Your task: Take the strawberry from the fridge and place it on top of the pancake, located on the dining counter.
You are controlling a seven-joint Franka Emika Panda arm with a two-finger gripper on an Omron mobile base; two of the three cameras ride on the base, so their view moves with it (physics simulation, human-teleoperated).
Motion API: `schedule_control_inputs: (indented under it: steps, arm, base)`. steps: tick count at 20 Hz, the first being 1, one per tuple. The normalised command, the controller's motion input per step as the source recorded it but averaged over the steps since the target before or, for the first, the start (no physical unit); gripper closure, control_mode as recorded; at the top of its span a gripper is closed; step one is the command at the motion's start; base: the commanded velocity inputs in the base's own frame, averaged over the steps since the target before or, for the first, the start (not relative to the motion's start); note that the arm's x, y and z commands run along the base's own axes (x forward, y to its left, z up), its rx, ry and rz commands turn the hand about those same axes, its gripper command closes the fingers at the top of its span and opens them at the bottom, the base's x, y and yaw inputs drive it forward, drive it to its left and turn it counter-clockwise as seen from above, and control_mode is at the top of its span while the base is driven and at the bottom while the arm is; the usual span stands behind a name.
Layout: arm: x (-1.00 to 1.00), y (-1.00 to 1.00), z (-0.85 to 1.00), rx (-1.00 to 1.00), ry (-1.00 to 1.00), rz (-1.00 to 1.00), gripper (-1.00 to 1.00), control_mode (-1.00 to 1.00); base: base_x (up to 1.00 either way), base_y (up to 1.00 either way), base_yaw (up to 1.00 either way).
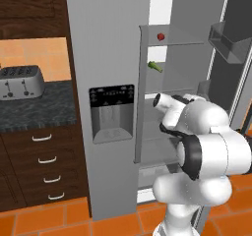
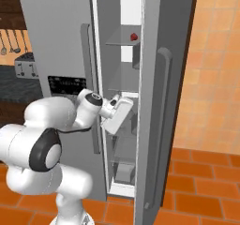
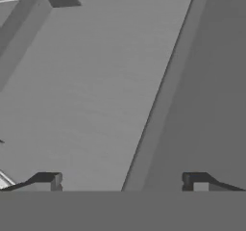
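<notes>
In the fridge (image 1: 113, 58), well below the strawberry (image 1: 160, 36): gripper (image 3: 122, 182) wide open, empty; could clip the shelf (image 1: 172, 44) rising blind.

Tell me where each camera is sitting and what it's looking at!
Left base view: behind the arm on its left, facing the fridge; the white arm rises at the lower right.
Right base view: behind the arm on its right, looking into the fridge's open gap; the arm rises at the lower left.
Hand view: on the hand, looking along the claw at grey fridge surfaces; two dark fingertips show, apart.
Both base views share the strawberry on a high shelf.
</notes>
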Motion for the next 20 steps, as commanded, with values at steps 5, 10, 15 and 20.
schedule_control_inputs:
  steps: [5,10,15,20]
  arm:
    - [0.03,-1.00,-0.03,-0.02,0.03,-0.11,-1.00,-1.00]
    - [0.00,-0.93,-0.06,0.00,0.01,-0.12,-1.00,-1.00]
    - [0.00,0.18,0.00,0.01,-0.05,0.04,-1.00,-1.00]
    - [-0.08,0.98,0.22,0.09,-0.21,0.12,-1.00,-1.00]
  base:
    - [0.00,0.00,0.00]
    - [0.00,0.00,0.00]
    - [0.00,0.00,0.00]
    - [0.00,0.00,0.00]
